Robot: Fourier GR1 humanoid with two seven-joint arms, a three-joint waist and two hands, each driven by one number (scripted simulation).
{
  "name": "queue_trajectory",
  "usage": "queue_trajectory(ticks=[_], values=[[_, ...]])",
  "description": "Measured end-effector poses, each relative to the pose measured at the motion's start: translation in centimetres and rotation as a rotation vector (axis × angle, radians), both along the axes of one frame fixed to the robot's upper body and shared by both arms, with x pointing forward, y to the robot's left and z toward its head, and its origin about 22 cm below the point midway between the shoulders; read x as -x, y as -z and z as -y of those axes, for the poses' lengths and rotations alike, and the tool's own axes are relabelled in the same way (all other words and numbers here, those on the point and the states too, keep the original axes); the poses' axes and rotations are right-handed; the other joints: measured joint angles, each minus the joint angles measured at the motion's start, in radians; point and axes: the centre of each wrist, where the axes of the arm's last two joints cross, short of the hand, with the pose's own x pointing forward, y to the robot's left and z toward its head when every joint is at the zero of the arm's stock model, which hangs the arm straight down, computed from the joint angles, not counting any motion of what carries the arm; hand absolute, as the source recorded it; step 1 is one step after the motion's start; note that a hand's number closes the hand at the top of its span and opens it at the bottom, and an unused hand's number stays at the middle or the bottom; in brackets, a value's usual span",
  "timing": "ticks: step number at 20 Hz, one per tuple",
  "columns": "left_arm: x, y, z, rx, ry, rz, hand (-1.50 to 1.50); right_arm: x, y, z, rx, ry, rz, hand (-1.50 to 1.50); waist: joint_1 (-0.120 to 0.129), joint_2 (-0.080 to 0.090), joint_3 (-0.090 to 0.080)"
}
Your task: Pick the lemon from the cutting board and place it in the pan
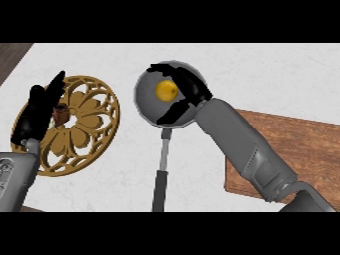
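Right hand [193, 88] open over lemon [166, 89] inside pan [144, 99], mid-counter [275, 74]; left hand [34, 112] spread, near left edge.

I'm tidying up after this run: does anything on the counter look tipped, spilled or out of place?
Nothing stands out. The lemon sits inside the pan, under the right robot hand; the pan and the cutting board lie flat, with no spill. The left robot hand rests at the left over a gold trivet.

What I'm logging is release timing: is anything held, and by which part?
The right hand holds nothing; it is open above the round yellow lemon, which lies released in the grey metal pan. The left hand holds nothing.
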Motion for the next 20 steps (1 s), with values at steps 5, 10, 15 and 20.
queue_trajectory(ticks=[5, 10, 15, 20], values=[[-0.1, 0.1, -0.1, 0.001, -0.005, -0.002, 0.00, -0.2, -0.6, -0.2, -0.139, 0.046, 0.025, -1.50, -0.005, -0.001, 0.000], [0.2, 0.4, -0.3, 0.000, -0.025, -0.013, 0.00, -0.6, -1.5, -0.3, -0.239, 0.127, 0.021, -1.50, -0.028, -0.010, 0.000], [1.1, 0.8, -2.0, -0.003, -0.069, -0.015, 0.00, -1.7, -2.4, 0.4, -0.289, 0.200, 0.004, -1.50, -0.077, -0.018, 0.000], [1.9, 1.2, -3.3, 0.000, -0.106, -0.014, 0.00, -3.7, -4.1, 4.7, -0.334, 0.241, -0.004, -1.50, -0.116, -0.024, 0.002]])
